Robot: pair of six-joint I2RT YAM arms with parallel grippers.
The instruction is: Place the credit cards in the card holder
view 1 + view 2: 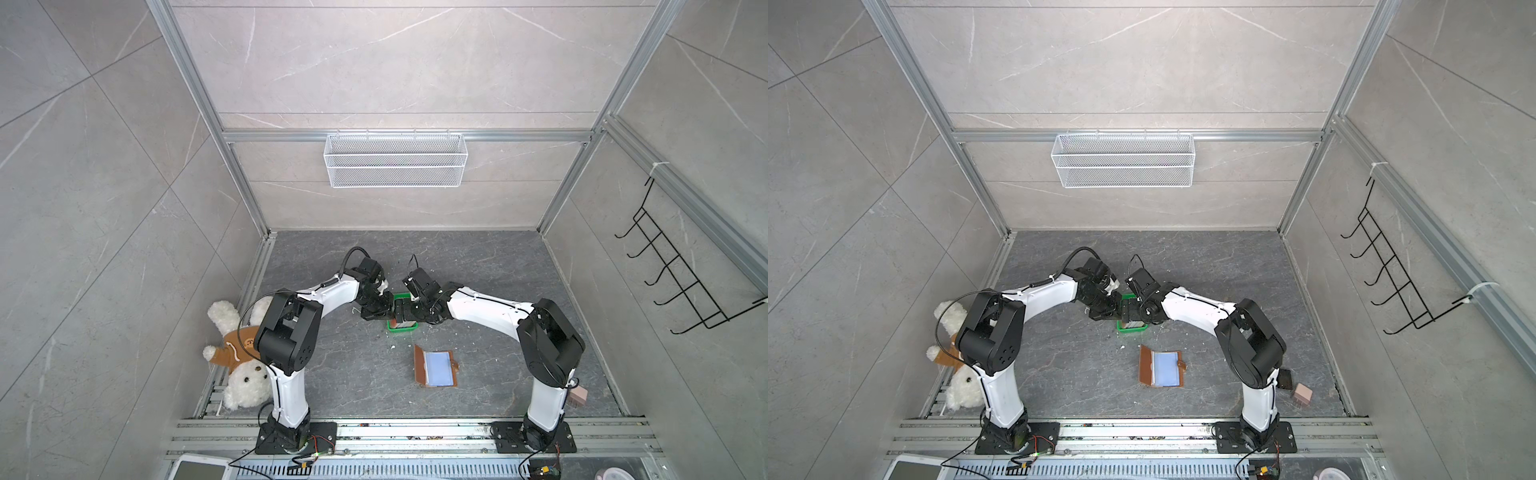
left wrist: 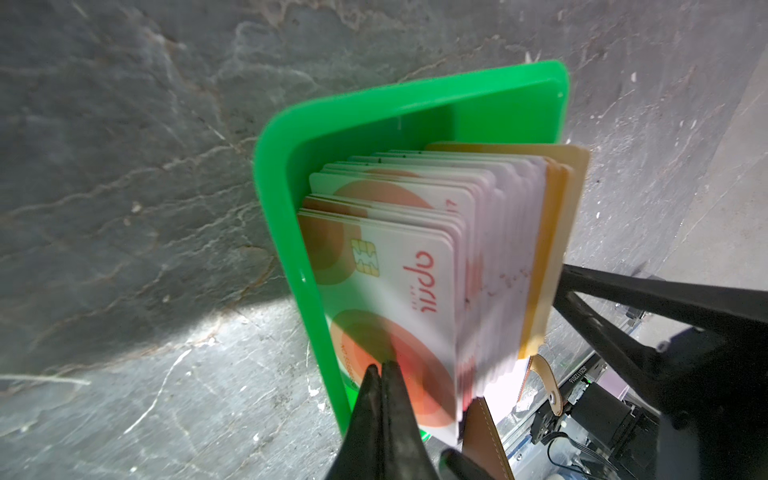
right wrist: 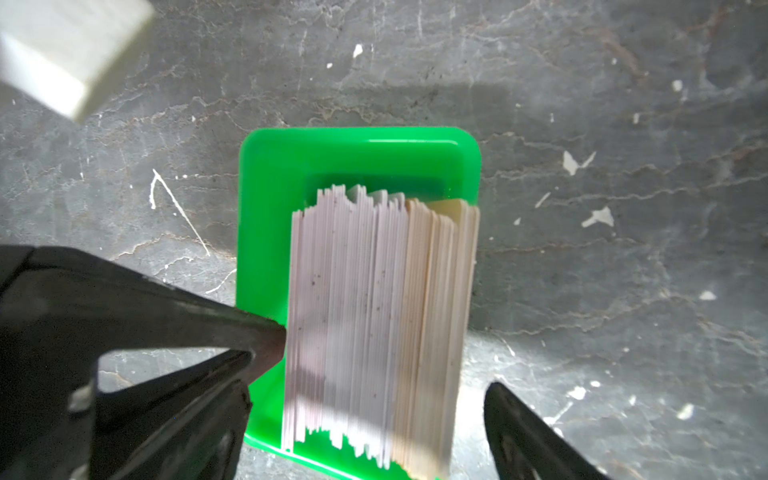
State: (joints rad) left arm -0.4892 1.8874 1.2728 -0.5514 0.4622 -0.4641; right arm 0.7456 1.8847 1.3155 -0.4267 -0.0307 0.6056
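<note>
The credit cards (image 3: 374, 324) stand on edge as a thick stack in a small green tray (image 3: 270, 187). The front card (image 2: 386, 270) is whitish with red-orange blots. My left gripper (image 2: 380, 368) is shut, and its tips rest against the front card's face. In the right wrist view my right gripper (image 3: 370, 415) is open, with a finger on each side of the stack and a gap at both. In both top views the two grippers (image 1: 384, 309) (image 1: 405, 313) meet over the tray (image 1: 401, 329). The card holder (image 1: 436, 365) (image 1: 1160, 370) lies open nearer the arms' bases, showing its bluish sleeve.
A white teddy bear (image 1: 241, 361) lies at the left edge beside the left arm. A small pinkish block (image 1: 1302, 392) sits by the right arm's base. A wire basket (image 1: 395, 160) hangs on the back wall and a black hook rack (image 1: 681, 274) on the right wall.
</note>
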